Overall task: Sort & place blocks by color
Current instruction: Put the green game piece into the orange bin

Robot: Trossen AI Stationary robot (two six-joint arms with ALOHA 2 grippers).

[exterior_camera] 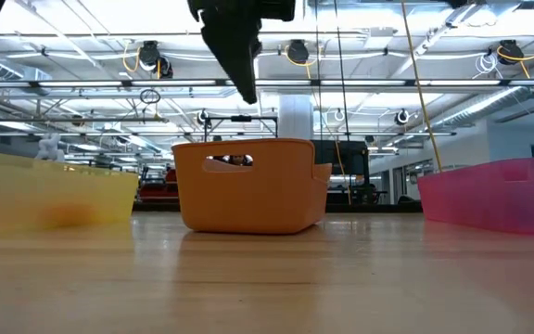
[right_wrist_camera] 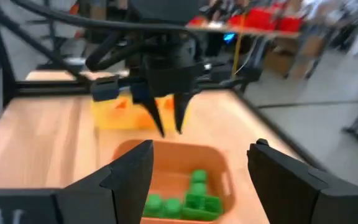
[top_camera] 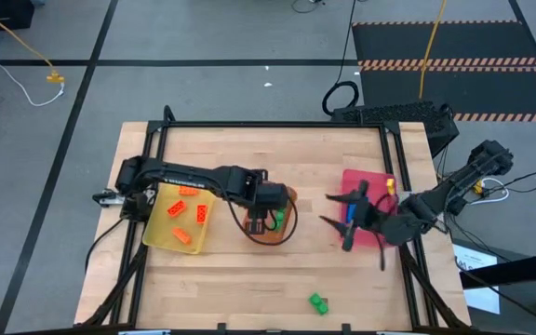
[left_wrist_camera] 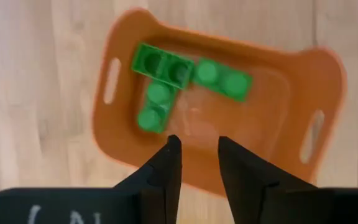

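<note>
An orange tray at the table's middle holds three green blocks. My left gripper hangs above it, pointing down. It is open by a narrow gap with nothing between its fingers, and it also shows in the right wrist view. Several orange blocks lie in the yellow tray on the left. A blue block lies in the pink tray on the right. My right gripper stands open over that tray's left edge, pointing toward the orange tray. One green block lies loose near the front edge.
The three trays stand in a row across the table's middle, seen side by side in the low view: yellow tray, orange tray, pink tray. Bare wood lies along the near and far parts of the table.
</note>
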